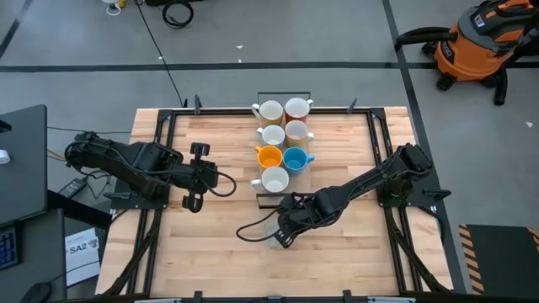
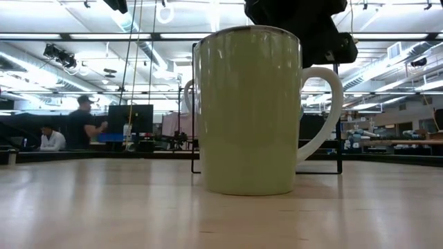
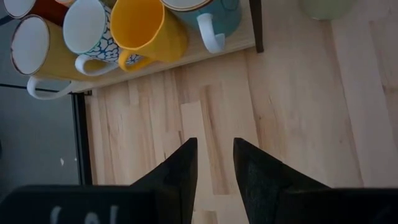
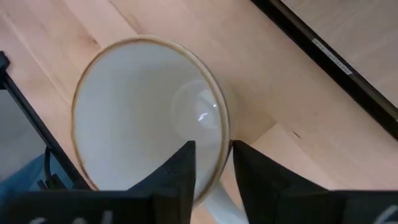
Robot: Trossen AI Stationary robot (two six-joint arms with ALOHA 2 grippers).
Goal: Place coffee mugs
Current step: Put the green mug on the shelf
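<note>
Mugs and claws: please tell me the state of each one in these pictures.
Pale green mug: upright on the table, apart from the rack, rim between the right claw's fingers.
Mugs in the rack: seven, upright, grouped in two rows.
Right claw: astride the green mug's rim.
Left claw: open, empty, over bare table.

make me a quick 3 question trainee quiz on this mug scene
1. True or false: the right gripper has its fingers astride the rim of the pale green mug.
2. What does the left gripper hold? A) a yellow mug B) nothing C) a teal mug
3. Is the pale green mug upright or tipped over?

Key: 1 true; 2 B; 3 upright
</note>
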